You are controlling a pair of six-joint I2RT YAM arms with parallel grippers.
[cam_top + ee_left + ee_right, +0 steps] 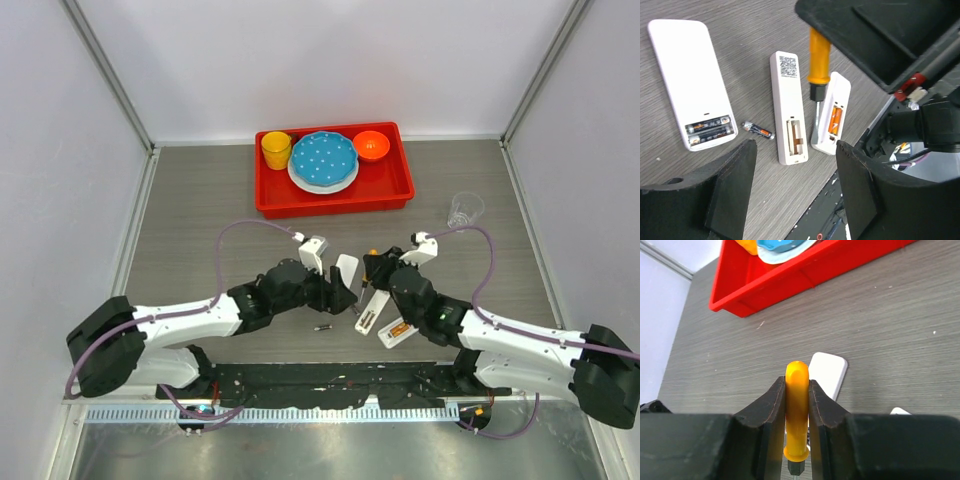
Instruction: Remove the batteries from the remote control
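Left gripper (796, 165) hung wide and empty over a loose battery (758, 130) on the bench (740, 40), while the right gripper (796, 392), clamped on the screwdriver (818, 57), had its tip in the air, away from an orange battery (835, 120) seated in the small remote (841, 89), which seemingly needed prying out next, two batteries (710, 131) waiting in the large remote (685, 65).

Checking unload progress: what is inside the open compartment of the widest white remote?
Two dark batteries lie side by side inside the widest white remote, not yet removed. Whatever sits beneath them is covered by the batteries themselves.
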